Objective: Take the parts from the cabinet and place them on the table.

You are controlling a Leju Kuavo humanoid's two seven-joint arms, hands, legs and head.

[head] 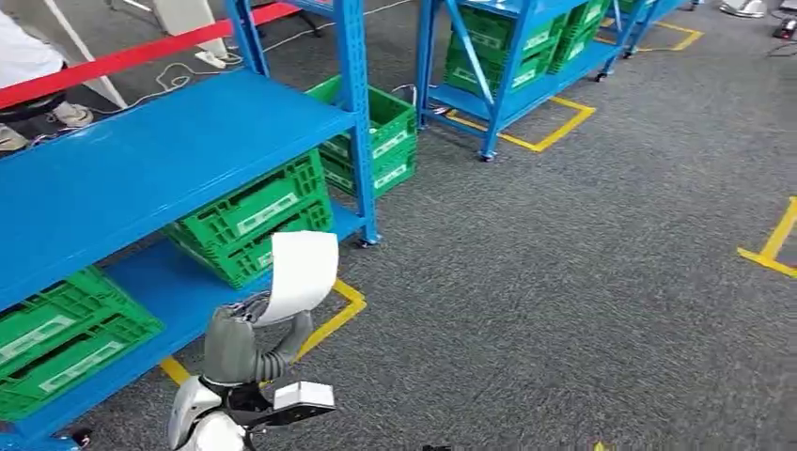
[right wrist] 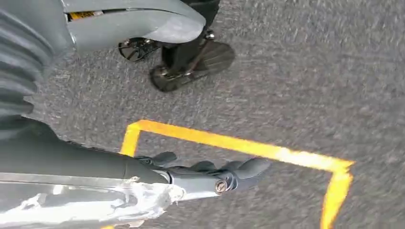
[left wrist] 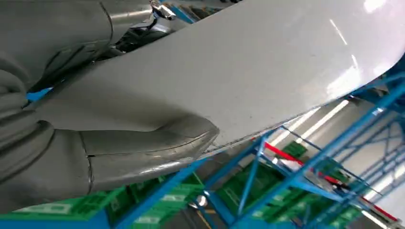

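My left hand (head: 246, 343) grips a white curved sheet-like part (head: 301, 275) and holds it upright in front of the blue cabinet (head: 141, 169). In the left wrist view the part (left wrist: 248, 71) spans the picture, with my grey thumb (left wrist: 143, 148) pressed against its lower face. My right hand (right wrist: 157, 95) hangs over the grey carpet, its thumb (right wrist: 143, 21) apart from the dark fingers (right wrist: 229, 171), with nothing between them.
Green crates (head: 254, 225) sit on the cabinet's lower shelf, and more (head: 381, 132) stand behind its post. A second blue rack (head: 507, 66) stands farther off. Yellow tape (head: 771, 244) marks the carpet. A person (head: 28, 66) stands behind a red bar (head: 141, 52) at the far left.
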